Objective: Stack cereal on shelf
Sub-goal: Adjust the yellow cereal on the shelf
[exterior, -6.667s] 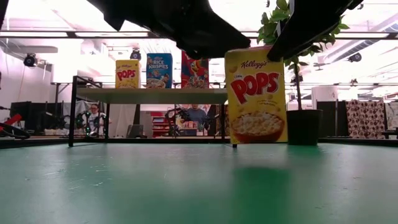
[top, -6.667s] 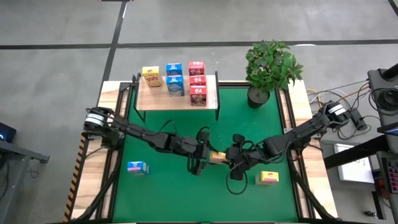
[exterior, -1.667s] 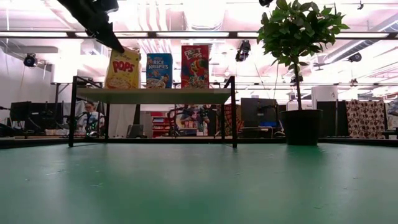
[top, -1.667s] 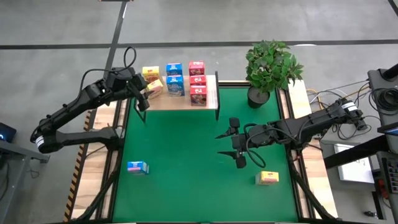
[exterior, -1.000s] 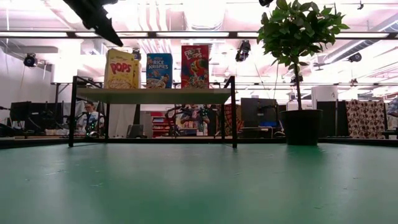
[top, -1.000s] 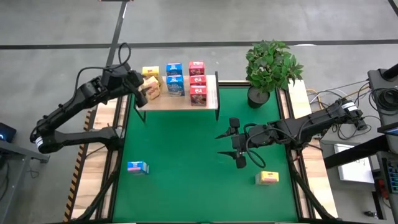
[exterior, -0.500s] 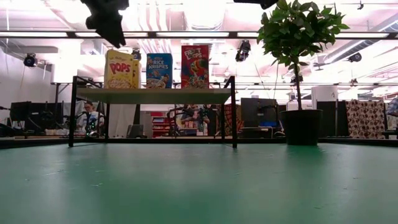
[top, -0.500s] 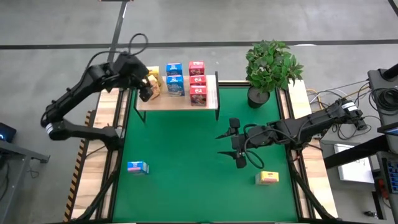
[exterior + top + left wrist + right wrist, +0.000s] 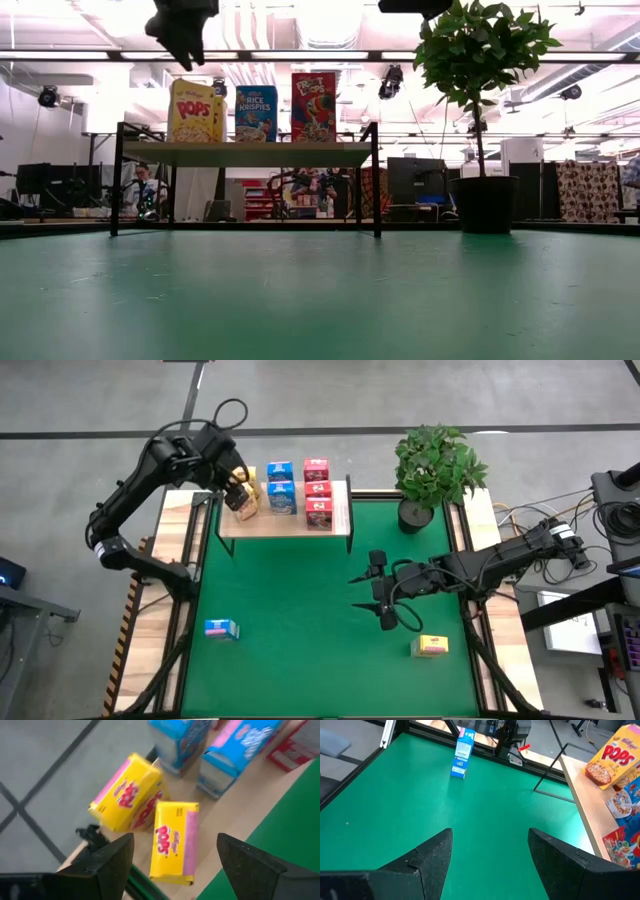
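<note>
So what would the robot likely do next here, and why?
Probably the right pincer, open over the green mat, should drop toward the yellow cereal box close by. That box and a blue cereal box lie off the shelf; the left pincer hangs empty above it.

light: bright, even | ceiling lights (image 9: 300, 25) glare (low view) | left wrist view blurred, perhaps motion

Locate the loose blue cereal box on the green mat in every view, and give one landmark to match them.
High view: blue cereal box lies on the mat's near-left part.
Low view: not in it.
Left wrist view: not in it.
Right wrist view: it stands by the mat's far edge.
Shared landmark: the shelf.
</note>
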`<action>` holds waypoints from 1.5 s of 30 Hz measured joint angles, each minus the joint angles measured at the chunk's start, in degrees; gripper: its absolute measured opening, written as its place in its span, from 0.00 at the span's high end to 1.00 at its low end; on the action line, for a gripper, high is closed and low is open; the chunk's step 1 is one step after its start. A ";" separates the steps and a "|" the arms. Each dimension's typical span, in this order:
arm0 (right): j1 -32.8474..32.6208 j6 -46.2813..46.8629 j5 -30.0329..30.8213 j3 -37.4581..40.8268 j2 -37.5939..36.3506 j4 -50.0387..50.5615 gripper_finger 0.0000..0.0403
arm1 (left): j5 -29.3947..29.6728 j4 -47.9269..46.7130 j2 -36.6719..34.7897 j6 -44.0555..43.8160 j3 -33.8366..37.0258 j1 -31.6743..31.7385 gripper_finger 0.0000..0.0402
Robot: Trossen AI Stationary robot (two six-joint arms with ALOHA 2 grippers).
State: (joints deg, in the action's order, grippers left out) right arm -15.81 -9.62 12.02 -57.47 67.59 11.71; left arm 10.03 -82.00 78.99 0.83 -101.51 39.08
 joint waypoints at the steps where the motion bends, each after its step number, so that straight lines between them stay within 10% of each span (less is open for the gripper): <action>1: 0.00 0.06 -0.01 0.00 0.00 0.24 0.38 | 0.04 -1.00 0.51 -0.38 -0.51 0.53 0.33; 45: 0.00 0.20 -0.01 0.00 0.00 0.28 0.38 | -1.66 -3.52 4.41 2.45 1.96 2.55 0.33</action>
State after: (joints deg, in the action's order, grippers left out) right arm -15.81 -9.42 12.01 -57.47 67.59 11.99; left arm 8.37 -85.53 83.40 3.29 -99.55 41.63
